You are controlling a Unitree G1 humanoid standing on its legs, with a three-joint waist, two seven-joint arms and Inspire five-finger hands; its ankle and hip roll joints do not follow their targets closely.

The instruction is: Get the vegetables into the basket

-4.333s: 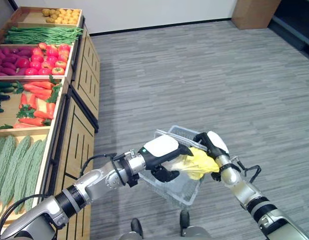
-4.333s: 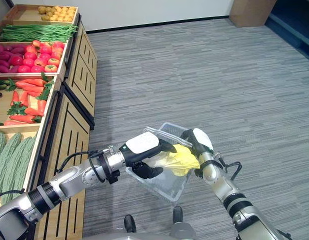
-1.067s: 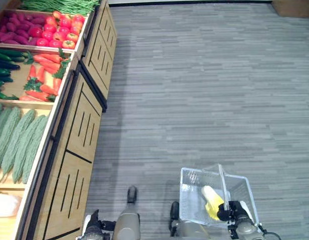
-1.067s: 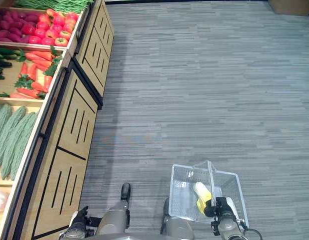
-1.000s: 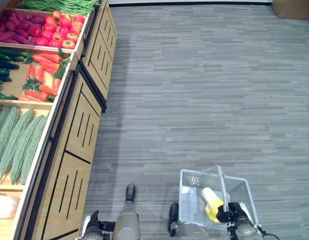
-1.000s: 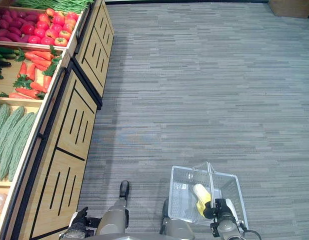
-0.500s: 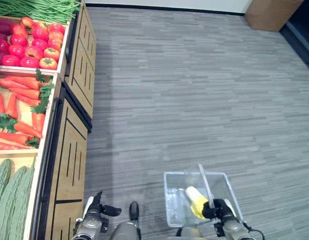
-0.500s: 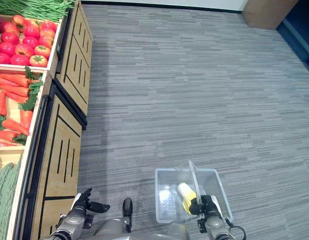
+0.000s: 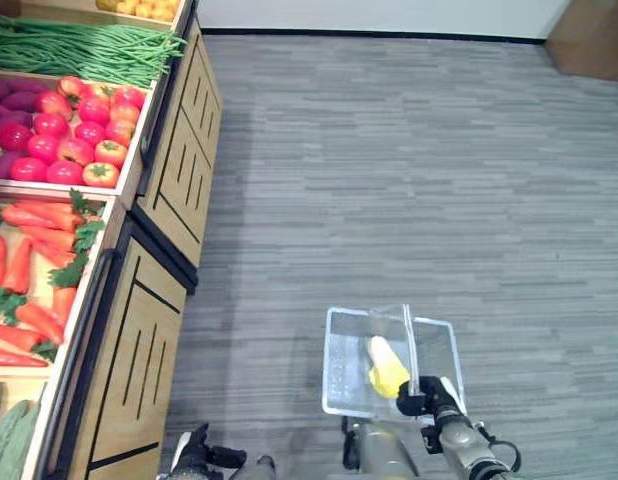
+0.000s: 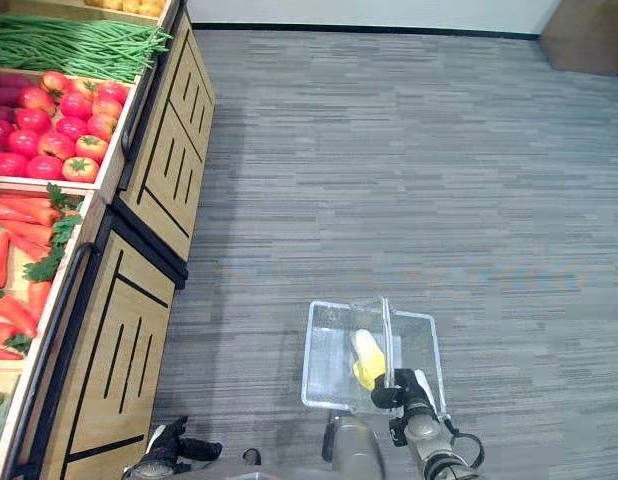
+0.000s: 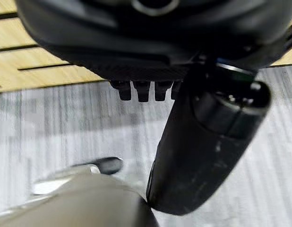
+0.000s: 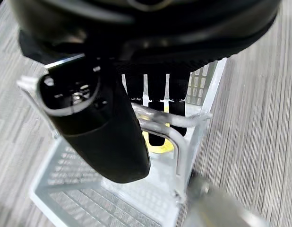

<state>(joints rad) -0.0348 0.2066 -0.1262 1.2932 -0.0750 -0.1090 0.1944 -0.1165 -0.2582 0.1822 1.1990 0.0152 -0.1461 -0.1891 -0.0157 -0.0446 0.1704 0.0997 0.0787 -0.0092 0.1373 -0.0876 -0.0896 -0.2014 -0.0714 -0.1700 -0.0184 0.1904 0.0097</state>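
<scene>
A clear plastic basket (image 9: 330,362) hangs low at my right side, above the grey carpet. In it lies a yellow vegetable (image 9: 386,367), also seen as a yellow patch (image 12: 159,148) past my fingers. My right hand (image 9: 430,399) is shut on the basket's upright handle (image 9: 407,344), its fingers (image 12: 156,101) curled round the bar (image 12: 158,126). Low at my left side, beside the wooden stand, my left hand (image 9: 195,459) hangs open and holds nothing, its fingertips (image 11: 141,91) pointing at the carpet.
A wooden display stand (image 9: 159,290) runs along the left, holding green beans (image 9: 79,50), tomatoes (image 9: 74,135) and carrots (image 9: 34,260). A brown box (image 9: 591,40) stands far right. Grey carpet (image 9: 409,180) spreads ahead.
4.3 s ago my left hand was at the basket with the yellow vegetable; that hand now hangs empty at my side. The basket has dropped low in my right hand. The camera has shifted.
</scene>
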